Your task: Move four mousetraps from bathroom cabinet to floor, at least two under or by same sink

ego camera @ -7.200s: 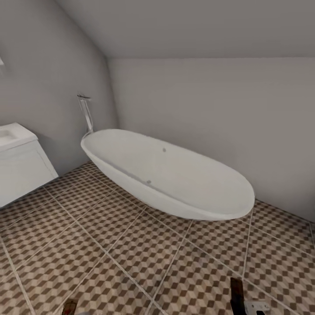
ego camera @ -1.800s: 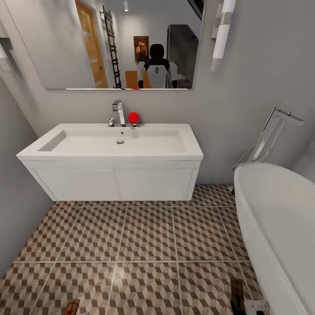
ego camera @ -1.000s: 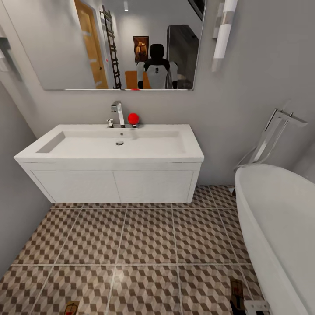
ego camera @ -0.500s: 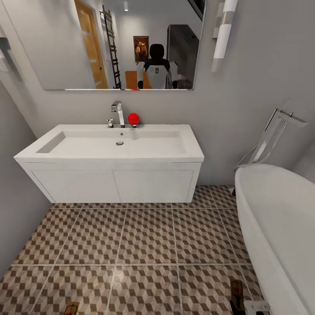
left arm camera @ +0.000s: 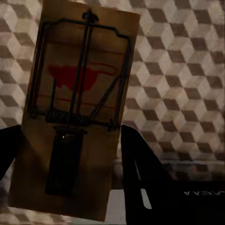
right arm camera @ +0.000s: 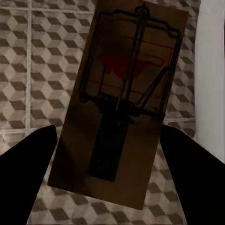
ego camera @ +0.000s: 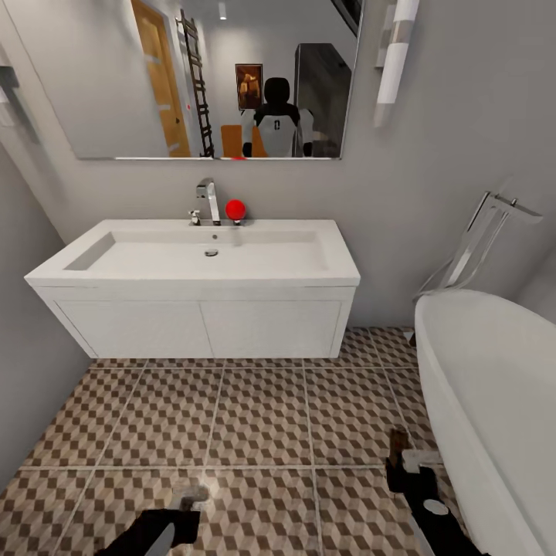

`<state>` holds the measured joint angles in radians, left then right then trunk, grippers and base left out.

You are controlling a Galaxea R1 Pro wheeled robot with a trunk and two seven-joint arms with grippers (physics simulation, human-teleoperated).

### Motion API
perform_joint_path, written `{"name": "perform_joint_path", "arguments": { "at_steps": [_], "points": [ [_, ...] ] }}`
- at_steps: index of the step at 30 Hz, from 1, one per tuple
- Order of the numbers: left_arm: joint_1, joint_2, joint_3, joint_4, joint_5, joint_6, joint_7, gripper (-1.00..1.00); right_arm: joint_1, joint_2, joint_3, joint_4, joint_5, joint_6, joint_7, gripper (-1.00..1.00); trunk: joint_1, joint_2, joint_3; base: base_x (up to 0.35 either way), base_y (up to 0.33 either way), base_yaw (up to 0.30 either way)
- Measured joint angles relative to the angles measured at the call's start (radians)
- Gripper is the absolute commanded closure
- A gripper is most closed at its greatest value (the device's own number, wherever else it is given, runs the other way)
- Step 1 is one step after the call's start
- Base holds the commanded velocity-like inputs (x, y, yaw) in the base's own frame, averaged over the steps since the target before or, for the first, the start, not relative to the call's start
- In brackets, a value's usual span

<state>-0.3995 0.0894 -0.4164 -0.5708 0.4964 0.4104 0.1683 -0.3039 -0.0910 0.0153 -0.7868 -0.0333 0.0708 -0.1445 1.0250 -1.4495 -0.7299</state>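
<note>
In the left wrist view a brown wooden mousetrap with dark wire and a red mark is held between the black fingers of my left gripper, over the cube-patterned bathroom floor. My right gripper is shut on a second mousetrap. In the head view the left gripper hangs low at the bottom left. The right gripper holds its mousetrap roughly flat beside the tub. The white sink stands ahead on a wall-hung vanity, well beyond both grippers. The cabinet is out of view.
A white bathtub with a chrome filler fills the right side, close to my right arm. A grey wall closes the left. A mirror hangs above the sink, and a red ball sits by the faucet. Open tiled floor lies before the vanity.
Both arms have come up and forward into the head view, each carrying its mousetrap; before, only the trap tips showed at the bottom edge. Earlier still, the camera swung from the bathtub to the sink.
</note>
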Motion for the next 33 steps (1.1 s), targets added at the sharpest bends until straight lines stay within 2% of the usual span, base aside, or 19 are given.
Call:
{"name": "perform_joint_path", "arguments": {
  "at_steps": [1,3,4,5,8,11,12,13,14,15,17,18,19,20,21,23,26,29,33],
  "points": [
    [-0.030,0.001,0.000,-0.039,-0.001,0.038,0.017,1.00,-0.028,0.010,0.000,-0.040,0.002,0.044,-0.006,1.00,0.000,0.000,0.000,0.000,0.000,0.000],
    [-0.089,0.002,0.001,-0.063,-0.001,0.072,0.060,1.00,-0.078,0.022,0.000,-0.077,0.004,0.086,-0.012,1.00,0.000,0.000,0.000,0.000,0.000,0.000],
    [-0.134,0.002,0.002,-0.056,-0.002,0.087,0.090,1.00,-0.116,0.026,0.000,-0.091,0.005,0.107,-0.015,1.00,0.000,0.000,0.000,0.000,0.000,0.000],
    [-0.153,0.002,0.002,-0.046,0.000,0.092,0.103,1.00,-0.136,0.028,0.000,-0.096,0.004,0.119,-0.015,1.00,0.000,0.000,0.000,0.000,0.000,0.000],
    [-0.242,0.004,0.003,0.035,0.000,0.101,0.139,1.00,-0.216,0.033,0.000,-0.109,0.003,0.195,-0.016,1.00,0.000,0.000,0.000,0.000,0.000,0.000],
    [-0.268,0.014,0.009,0.074,0.002,0.067,0.147,1.00,-0.239,0.037,0.002,-0.112,0.001,0.220,-0.012,1.00,0.000,0.000,0.000,0.000,0.000,0.000],
    [-0.273,0.017,0.013,0.102,0.002,-0.002,0.147,1.00,-0.244,0.046,0.008,-0.107,0.000,0.222,-0.010,1.00,0.000,0.000,0.000,0.000,0.000,0.000],
    [-0.277,0.018,0.014,0.135,0.004,-0.096,0.147,1.00,-0.246,0.065,0.029,-0.095,0.000,0.206,-0.005,1.00,0.000,0.000,0.000,0.000,0.000,0.000],
    [-0.277,0.019,0.014,0.148,0.006,-0.130,0.146,1.00,-0.247,0.072,0.040,-0.088,0.002,0.195,-0.003,1.00,0.000,0.000,0.000,0.000,0.000,0.000],
    [-0.279,0.019,0.014,0.192,0.007,-0.233,0.136,1.00,-0.248,0.088,0.108,-0.047,0.001,0.134,-0.001,1.00,0.000,0.000,0.000,0.000,0.000,0.000],
    [-0.280,0.021,0.013,0.220,0.008,-0.285,0.106,1.00,-0.249,0.097,0.192,0.018,0.003,0.065,0.003,1.00,0.000,0.000,0.000,0.000,0.000,0.000],
    [-0.280,0.024,0.013,0.231,0.007,-0.307,0.075,1.00,-0.249,0.097,0.214,0.034,0.003,0.047,0.005,1.00,0.000,0.000,0.000,0.000,0.000,0.000],
    [-0.280,0.029,0.013,0.237,0.006,-0.327,0.034,1.00,-0.249,0.099,0.251,0.065,0.003,0.013,0.011,1.00,0.000,0.000,0.000,0.000,0.000,0.000],
    [-0.281,0.042,0.013,0.241,0.006,-0.347,-0.015,1.00,-0.249,0.100,0.280,0.096,0.003,-0.028,0.020,1.00,0.000,0.000,0.000,0.000,0.000,0.000],
    [-0.281,0.050,0.013,0.243,0.006,-0.356,-0.043,1.00,-0.249,0.100,0.291,0.112,0.003,-0.051,0.025,1.00,0.000,0.000,0.000,0.000,0.000,0.000],
    [-0.281,0.078,0.012,0.246,0.005,-0.381,-0.142,1.00,-0.249,0.102,0.316,0.176,0.002,-0.157,0.047,1.00,0.000,0.000,-0.001,0.000,0.000,0.000],
    [-0.281,0.103,0.011,0.246,0.006,-0.398,-0.222,1.00,-0.249,0.105,0.326,0.249,0.002,-0.263,0.061,1.00,0.000,0.000,-0.001,0.000,0.000,0.000],
    [-0.280,0.111,0.012,0.247,0.005,-0.415,-0.252,1.00,-0.249,0.105,0.330,0.289,0.001,-0.303,0.066,1.00,0.000,0.000,-0.001,0.000,0.000,0.000],
    [-0.280,0.113,0.012,0.249,0.004,-0.424,-0.262,1.00,-0.249,0.105,0.331,0.304,0.000,-0.320,0.066,1.00,0.000,0.000,-0.001,0.000,0.000,0.000]
  ]
}}
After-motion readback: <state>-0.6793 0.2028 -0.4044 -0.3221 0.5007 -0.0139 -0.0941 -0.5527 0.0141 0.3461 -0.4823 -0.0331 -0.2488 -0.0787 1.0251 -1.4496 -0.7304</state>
